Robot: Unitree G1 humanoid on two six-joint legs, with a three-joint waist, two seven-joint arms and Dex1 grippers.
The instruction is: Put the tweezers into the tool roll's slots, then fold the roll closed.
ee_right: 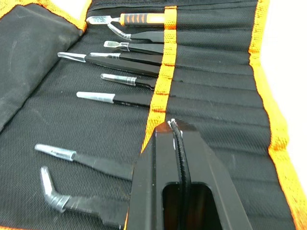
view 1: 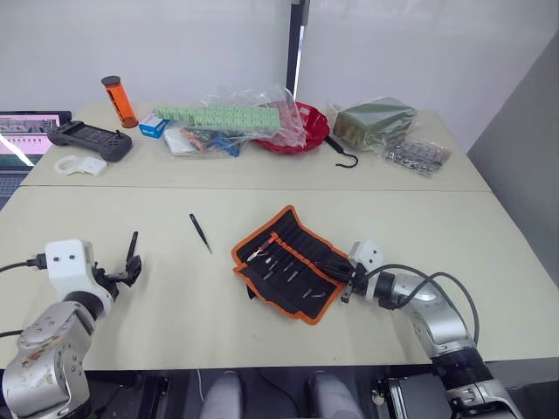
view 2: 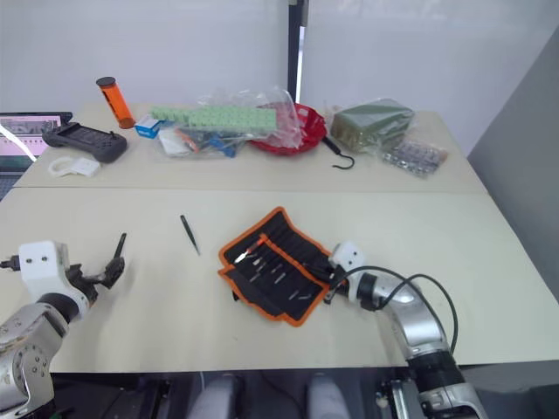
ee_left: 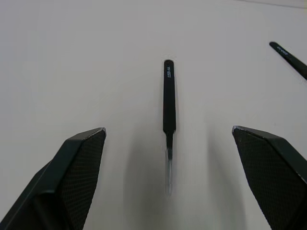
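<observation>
The tool roll [view 1: 288, 262] lies open and flat on the near table, black with orange edging. Several tweezers [ee_right: 120, 98] sit in its slots [ee_right: 211, 103], silver tips out, beside an orange-handled tool [ee_right: 144, 19]. My right gripper [ee_right: 172, 125] hovers over the roll's right end, shut on nothing. One loose pair of tweezers [view 1: 201, 232] lies left of the roll. Another pair [ee_left: 169, 96] lies on the table between the fingers of my open left gripper [view 1: 125, 272], untouched.
The far table holds an orange cylinder [view 1: 116, 100], a black controller [view 1: 90, 140], plastic bags with green strips [view 1: 227, 118], a red bowl [view 1: 301, 127], a black hook [view 1: 345, 157] and a green packet [view 1: 376, 122]. A laptop [view 1: 22, 135] stands at the far left.
</observation>
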